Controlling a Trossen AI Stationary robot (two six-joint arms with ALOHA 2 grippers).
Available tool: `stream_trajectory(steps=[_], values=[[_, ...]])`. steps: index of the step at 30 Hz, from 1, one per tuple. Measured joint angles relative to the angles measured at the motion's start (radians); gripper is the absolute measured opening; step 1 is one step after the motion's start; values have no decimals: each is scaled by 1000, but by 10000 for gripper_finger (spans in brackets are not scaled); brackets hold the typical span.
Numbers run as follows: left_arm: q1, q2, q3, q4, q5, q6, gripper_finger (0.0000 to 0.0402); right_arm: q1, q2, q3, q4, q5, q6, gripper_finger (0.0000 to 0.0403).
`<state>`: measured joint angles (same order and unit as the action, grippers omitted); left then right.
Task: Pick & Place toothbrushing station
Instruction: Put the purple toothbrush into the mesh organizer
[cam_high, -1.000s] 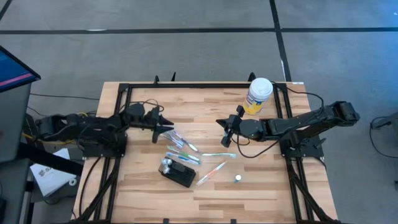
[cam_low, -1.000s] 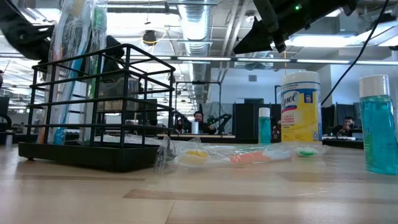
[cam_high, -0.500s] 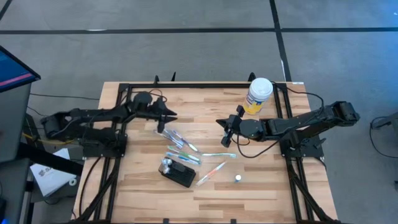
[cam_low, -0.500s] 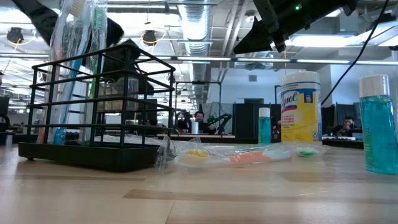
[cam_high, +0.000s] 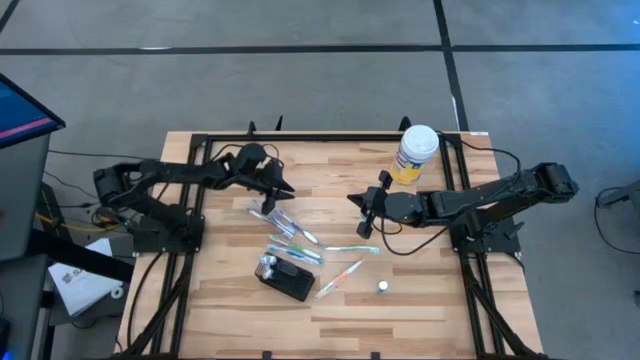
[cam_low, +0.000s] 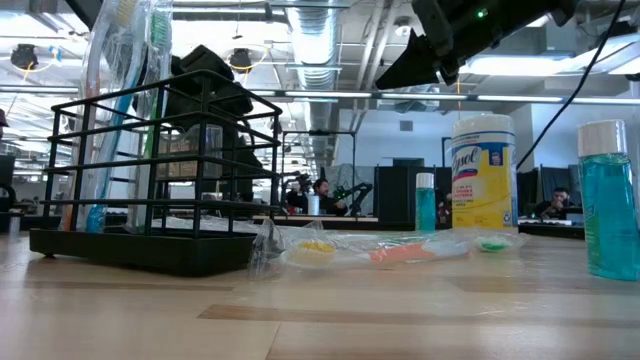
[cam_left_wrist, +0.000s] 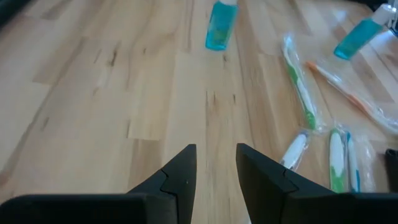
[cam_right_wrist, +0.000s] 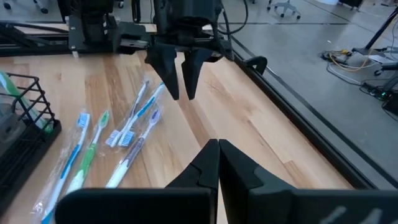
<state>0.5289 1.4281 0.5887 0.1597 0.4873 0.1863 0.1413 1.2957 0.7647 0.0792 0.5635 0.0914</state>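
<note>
- while nothing is held yet, the small black wire-sided toothbrushing station (cam_high: 283, 276) sits near the table's front edge, upright on its tray base, with wrapped brushes standing in one end; in the low view it fills the near left, set square on the wood, so it looks free to be lifted.
- just beyond it, several plastic-wrapped toothbrushes (cam_high: 295, 238) lie scattered flat in the middle, probably laid out as stock for the holder, and a small blue bottle (cam_high: 382, 287) stands to the right.
- further back, the left gripper (cam_high: 285, 190) hovers over bare boards beside the brushes, its fingers (cam_left_wrist: 180, 174) parted with nothing between them, tips angled down as if lining up on a brush.
- across from it, the right gripper (cam_high: 362, 209) hangs above the table with its jaws pressed together and empty, apparently waiting.
- farthest off, a white-lidded yellow-labelled round canister (cam_high: 414, 152) stands at the back right corner, well clear of the work.
</note>
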Motion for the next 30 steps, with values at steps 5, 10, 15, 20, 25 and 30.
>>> stream_trajectory(steps=[5, 10, 15, 20, 25, 30], values=[[-20, 28, 9, -24, 0, 42, 108, 0, 0, 0, 0, -2, -13, 0], [-63, 68, 9, -26, 1, 88, 108, 0, 0, 0, -9, -8, -13, 0], [-93, 102, 9, -26, 0, 105, 108, 0, 0, 0, -14, -10, -13, 0], [-112, 126, 9, -24, -9, 106, 108, 0, 0, 0, -14, -10, -13, 0], [-119, 162, 9, -29, -10, 124, 108, 0, 0, 0, -21, -11, -13, 0], [-119, 202, 9, -31, -11, 128, 108, 0, 0, 0, -31, -11, -13, 0]])
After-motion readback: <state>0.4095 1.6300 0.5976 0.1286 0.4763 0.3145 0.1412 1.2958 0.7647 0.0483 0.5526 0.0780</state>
